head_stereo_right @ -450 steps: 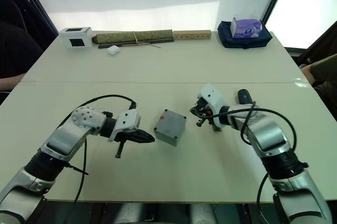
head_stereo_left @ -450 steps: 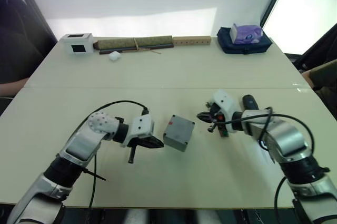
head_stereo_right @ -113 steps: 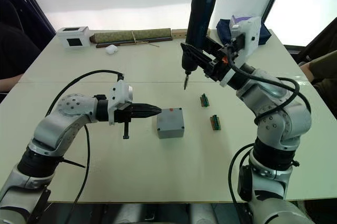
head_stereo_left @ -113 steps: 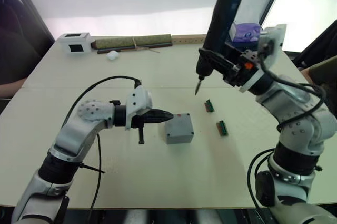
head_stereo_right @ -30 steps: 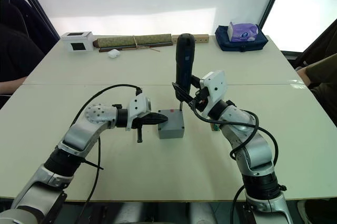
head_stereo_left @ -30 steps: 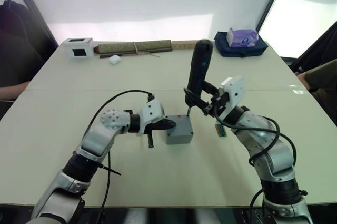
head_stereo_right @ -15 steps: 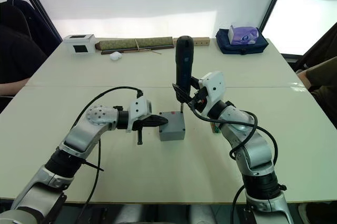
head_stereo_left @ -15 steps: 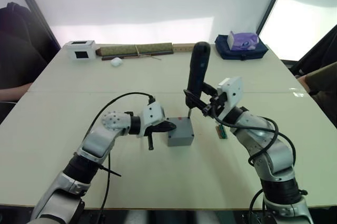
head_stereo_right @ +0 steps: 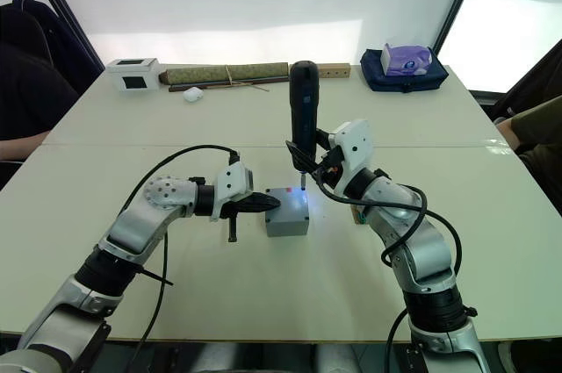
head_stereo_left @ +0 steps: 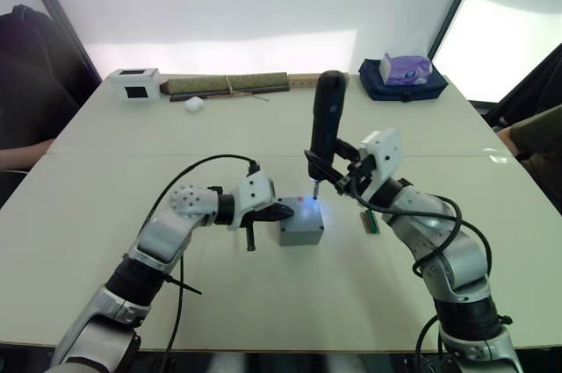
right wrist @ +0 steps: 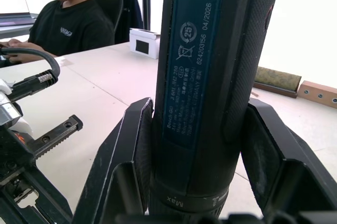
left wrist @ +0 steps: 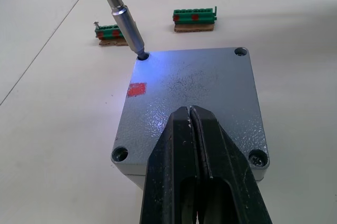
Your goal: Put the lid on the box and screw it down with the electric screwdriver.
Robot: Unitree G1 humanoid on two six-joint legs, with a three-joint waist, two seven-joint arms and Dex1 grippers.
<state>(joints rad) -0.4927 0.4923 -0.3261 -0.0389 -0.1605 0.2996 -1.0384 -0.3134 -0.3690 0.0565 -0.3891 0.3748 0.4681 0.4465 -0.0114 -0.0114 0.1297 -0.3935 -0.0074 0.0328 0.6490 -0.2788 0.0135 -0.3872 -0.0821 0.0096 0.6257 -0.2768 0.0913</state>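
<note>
The small grey square box (head_stereo_left: 299,223) sits near the middle of the pale worktop (head_stereo_left: 263,294), with the flat grey square lid (left wrist: 195,103) with rounded corners already lying on top of it, a small red mark showing on the lid's surface near one edge. The left claw (head_stereo_left: 279,212) reaches in from the robot's left, its two black fingers (left wrist: 200,166) pressed together and resting on the lid's top near the edge. The right claw (head_stereo_right: 309,162) is clamped around the dark, thick, stick-shaped electric screwdriver (head_stereo_left: 327,123), which stands nearly upright over the box. Its thin metal bit (left wrist: 128,29) is set into the screw hole at the lid's corner beside the red mark, and the light at the tool's tip throws a bluish glow over that part of the lid. The lid's other three corner holes are visible in the left wrist view. Just beyond the box, on its right side, two small green terminal strips (left wrist: 195,17) lie on the worktop. Along the far edge stand a white box with a black window (head_stereo_left: 132,82), a long olive-green rolled mat (head_stereo_left: 226,82) and a purple tissue box (head_stereo_left: 404,67) on a dark blue bag. A person in a black shirt (right wrist: 73,23) sits at the worktop's left side.
</note>
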